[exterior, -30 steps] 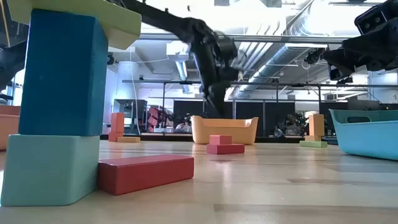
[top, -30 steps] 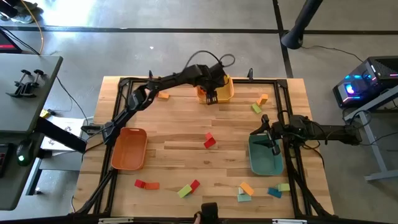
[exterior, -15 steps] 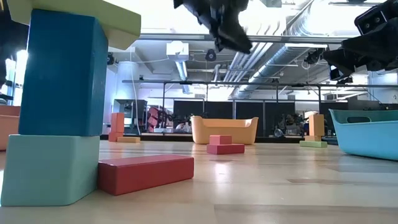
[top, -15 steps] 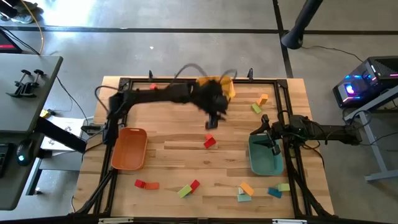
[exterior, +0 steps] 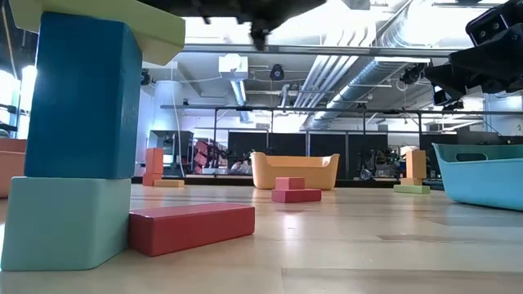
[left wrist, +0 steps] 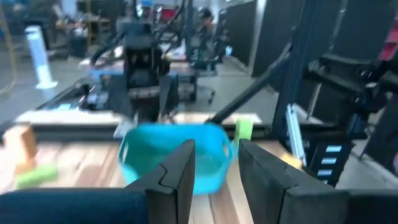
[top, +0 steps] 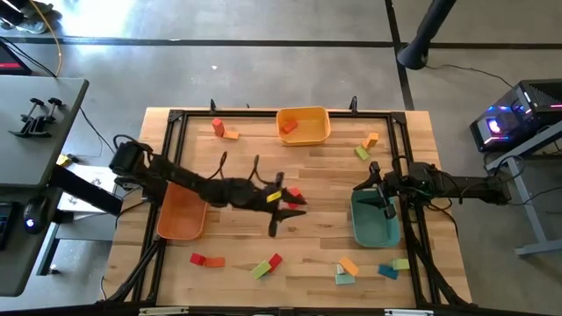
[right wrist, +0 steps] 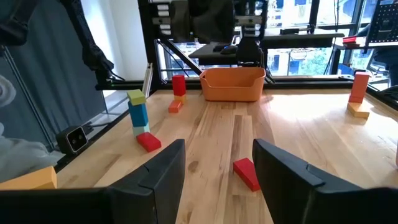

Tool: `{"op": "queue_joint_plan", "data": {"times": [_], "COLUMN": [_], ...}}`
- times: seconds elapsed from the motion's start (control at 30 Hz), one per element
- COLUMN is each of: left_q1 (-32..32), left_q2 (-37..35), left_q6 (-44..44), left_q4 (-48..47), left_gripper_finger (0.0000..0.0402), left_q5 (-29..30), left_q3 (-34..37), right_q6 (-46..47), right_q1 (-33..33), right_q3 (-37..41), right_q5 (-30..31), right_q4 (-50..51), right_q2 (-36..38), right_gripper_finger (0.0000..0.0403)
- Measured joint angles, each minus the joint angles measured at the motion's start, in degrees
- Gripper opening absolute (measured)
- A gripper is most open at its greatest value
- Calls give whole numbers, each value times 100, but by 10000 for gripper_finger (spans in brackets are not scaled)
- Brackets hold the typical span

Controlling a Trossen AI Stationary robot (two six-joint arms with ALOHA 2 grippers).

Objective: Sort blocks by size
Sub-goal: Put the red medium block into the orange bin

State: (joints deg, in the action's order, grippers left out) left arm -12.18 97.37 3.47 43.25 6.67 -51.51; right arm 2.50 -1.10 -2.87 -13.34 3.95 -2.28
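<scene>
Small coloured blocks lie scattered on the wooden table. Two red blocks lie in the middle, and one orange block lies in the yellow tray at the far edge. My left gripper hovers beside the red blocks, well above the table. In the left wrist view it is open and empty and faces the teal tray. My right gripper waits over the teal tray, open and empty.
An orange tray stands at the left. Blocks lie near the front edge: red, green and red, orange and teal, blue and green. More lie at the far left and far right.
My left gripper has swung away from the yellow tray at the far edge toward the table's near edge, rising on the way. It now hovers over the middle by the red blocks, pointing toward the right edge. The orange block stays in the yellow tray.
</scene>
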Motion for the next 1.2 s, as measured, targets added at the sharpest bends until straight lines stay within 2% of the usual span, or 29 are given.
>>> {"op": "queue_joint_plan", "data": {"times": [0.23, 0.4, 0.53, 0.63, 0.77, 1.03, 1.2], "left_q1": [-578, -1162, -1536, -1614, -1468, -954, -669], "left_q2": [-824, -1346, -1515, -1515, -1414, -1110, -768], "left_q6": [147, 220, 710, 1135, 1359, 1213, 1040], "left_q4": [-450, -552, -601, -560, -586, -82, 510], "left_gripper_finger": [107, 107, 107, 107, 107, 107, 107], "left_q5": [954, 1885, 2766, 3190, 3452, 3462, 3404], "left_q3": [669, 1234, 1762, 2039, 2284, 2383, 2356], "right_q6": [2, -49, -618, -874, -827, -332, 249], "right_q1": [0, 0, 2, 0, 0, 0, 0], "right_q3": [0, 0, 0, 0, 0, -4, -4], "right_q5": [-4, -3, -4, 3, 146, 221, 216], "right_q4": [-2, -7, -114, -193, -773, -3133, -3367], "right_q2": [0, 0, 0, 0, -1, -76, -350], "right_gripper_finger": [184, 184, 184, 184, 184, 184, 184]}}
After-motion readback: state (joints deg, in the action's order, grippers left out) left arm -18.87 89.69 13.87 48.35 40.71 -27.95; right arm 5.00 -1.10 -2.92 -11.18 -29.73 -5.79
